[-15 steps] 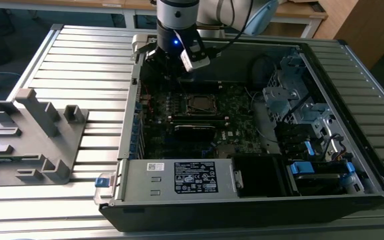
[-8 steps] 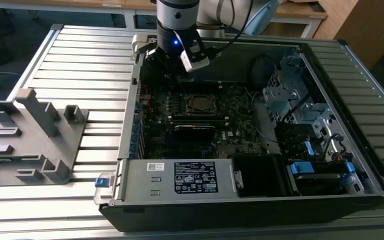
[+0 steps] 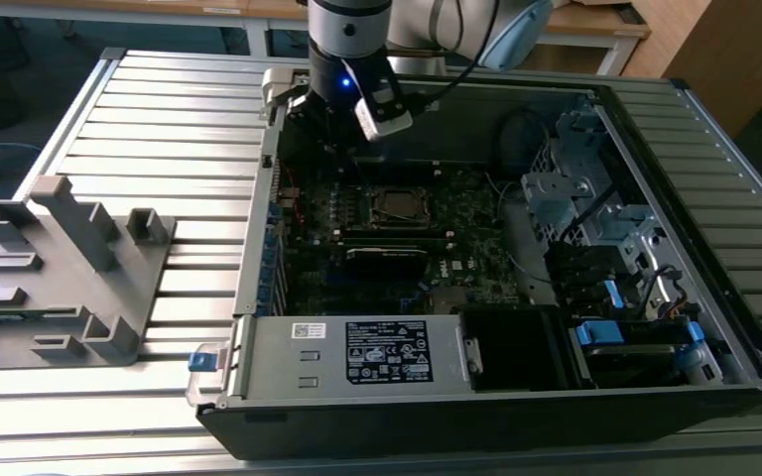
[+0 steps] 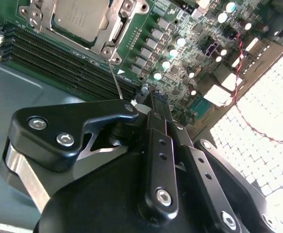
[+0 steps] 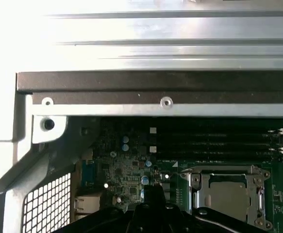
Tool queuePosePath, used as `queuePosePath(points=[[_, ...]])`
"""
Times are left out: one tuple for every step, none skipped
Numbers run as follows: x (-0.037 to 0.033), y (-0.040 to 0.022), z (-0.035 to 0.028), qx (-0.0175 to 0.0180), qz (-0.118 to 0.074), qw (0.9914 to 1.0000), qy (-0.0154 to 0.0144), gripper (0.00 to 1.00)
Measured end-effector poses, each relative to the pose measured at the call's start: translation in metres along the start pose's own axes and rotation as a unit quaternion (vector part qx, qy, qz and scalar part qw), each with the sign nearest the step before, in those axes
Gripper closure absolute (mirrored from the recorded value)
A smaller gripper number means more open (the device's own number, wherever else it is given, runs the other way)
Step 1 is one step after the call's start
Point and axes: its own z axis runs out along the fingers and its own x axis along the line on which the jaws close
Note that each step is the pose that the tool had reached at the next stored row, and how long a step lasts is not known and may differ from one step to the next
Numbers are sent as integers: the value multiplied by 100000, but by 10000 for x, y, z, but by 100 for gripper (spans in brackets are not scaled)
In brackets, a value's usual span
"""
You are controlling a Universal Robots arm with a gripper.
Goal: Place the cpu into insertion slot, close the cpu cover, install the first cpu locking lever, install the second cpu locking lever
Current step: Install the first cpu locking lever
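The cpu [image 4: 80, 17] lies in its socket on the green board, and the cpu cover [image 4: 113, 35] is folded down flat around it. Both wrist views show this, with the cpu [image 5: 228, 196] framed by the cover [image 5: 199, 187]. One thin wire locking lever [image 4: 116, 77] stands up from the socket corner. Its free end reaches my black gripper [image 4: 137, 107], whose fingers are shut together. I cannot tell if the wire is pinched between them. In the exterior view my gripper [image 3: 325, 149] hangs inside the open case, behind and to the left of the socket [image 3: 399, 205].
Memory slots [image 4: 58, 63] run beside the socket. The case's metal rim [image 5: 156, 82] is close to the gripper. A labelled power supply [image 3: 354, 352] sits at the case front, and a drive cage [image 3: 593, 198] on the exterior view's right. A grey fixture [image 3: 63, 268] stands on the slatted table [image 3: 170, 119].
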Motion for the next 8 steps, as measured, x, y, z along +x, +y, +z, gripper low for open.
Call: queuePosePath(points=[[1, 8, 4, -129, -4, 100000, 0, 89], [3, 16, 9, -295, -12, 100000, 3, 89], [4, 25, 13, -455, -16, 99999, 5, 89], [5, 33, 17, -605, -20, 99998, 7, 89], [6, 41, 21, -772, -28, 99997, 10, 89], [6, 48, 25, -924, -35, 99996, 11, 89], [7, 54, 28, -1042, -40, 99995, 13, 89], [7, 59, 31, -1142, -41, 99993, 14, 89]])
